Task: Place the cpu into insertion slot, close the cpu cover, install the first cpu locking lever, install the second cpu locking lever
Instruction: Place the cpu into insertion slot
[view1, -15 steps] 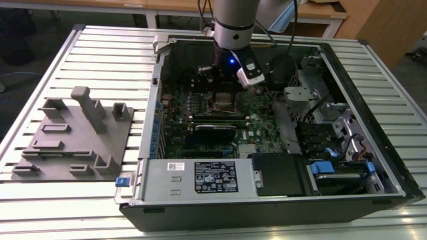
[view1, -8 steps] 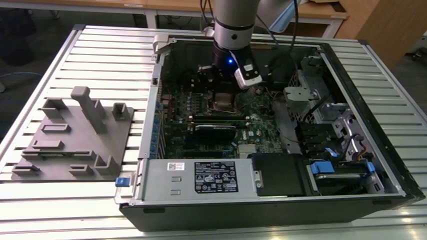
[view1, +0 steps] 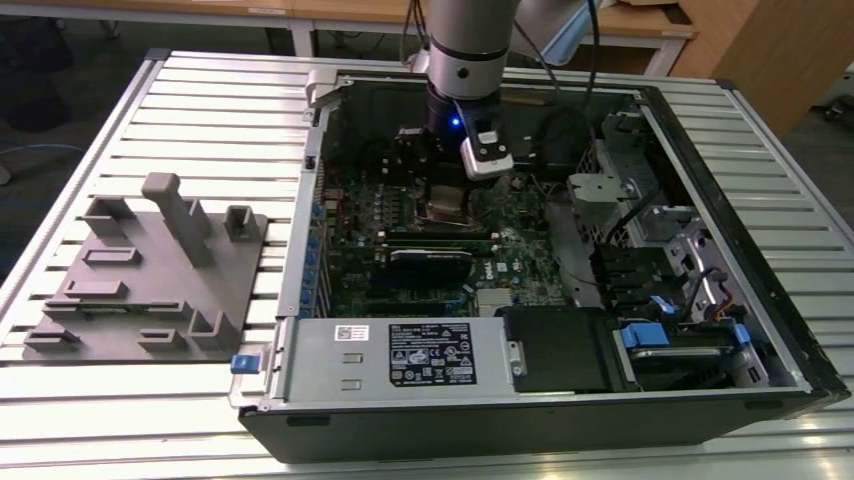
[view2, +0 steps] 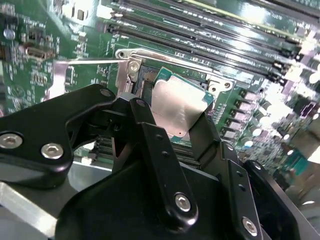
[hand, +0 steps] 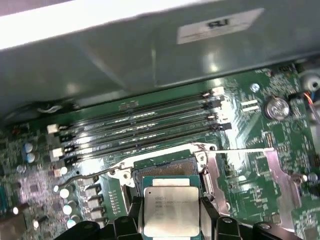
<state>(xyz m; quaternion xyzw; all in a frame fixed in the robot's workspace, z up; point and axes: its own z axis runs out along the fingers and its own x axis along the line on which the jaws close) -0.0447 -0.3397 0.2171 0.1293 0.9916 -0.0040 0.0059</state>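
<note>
The black pincer (view2: 172, 117) is clenched on the cpu (view2: 181, 104), one of its fingers (view2: 150, 135) on each of two opposite edges of the chip. In both wrist views the dull silvery top of the cpu (hand: 171, 210) faces up, with a thin green border showing along one side.

Just beyond the chip lies the insertion slot (hand: 167, 167), its dark centre uncovered inside the silvery rim. The cpu hangs over the slot's nearer part (whether its underside touches the socket cannot be told). The cpu cover (hand: 281, 172) stands swung open at one side of the slot, and beside it a thin locking lever (hand: 235, 149) reaches out from the slot's corner, unlatched.

Past the slot, long black memory slots (hand: 140, 125) run in parallel rows across the green motherboard (hand: 247, 127), and behind them rises the grey wall of the computer case (hand: 150, 60).

In the exterior view the arm (view1: 467, 50) comes down into the open computer case (view1: 747, 230) above the insertion slot (view1: 447, 203). A silver power supply (view1: 400, 355) sits along the case's near edge. The case lies on a slatted metal counter (view1: 200, 100), and on the exterior view's left a grey fixture plate (view1: 147, 275) rests close beside the case
</note>
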